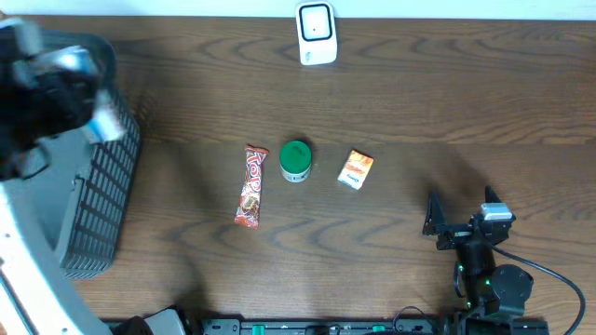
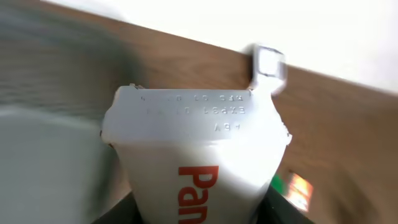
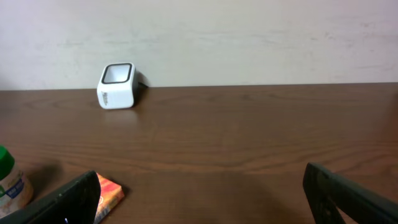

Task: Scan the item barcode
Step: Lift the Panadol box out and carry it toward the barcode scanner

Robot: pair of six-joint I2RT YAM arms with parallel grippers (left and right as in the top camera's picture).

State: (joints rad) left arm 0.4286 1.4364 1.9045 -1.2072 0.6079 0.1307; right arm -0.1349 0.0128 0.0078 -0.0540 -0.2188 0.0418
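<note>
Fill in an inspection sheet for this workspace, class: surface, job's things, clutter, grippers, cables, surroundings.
Surface: dark wood-grain table; no spills seen.
Job's things: white scanner at the far edge; white packet with red lettering, lifted off the table.
Clutter: candy bar, green-lidded jar and orange box in a row mid-table, set apart from one another; grey slotted basket at the left.
Grippers: left gripper shut on the white packet, its view blurred; right gripper open, holding nothing, low over the table at the near right.
Cables: black cable curving by the right arm's base.
Surroundings: pale wall behind the table.
</note>
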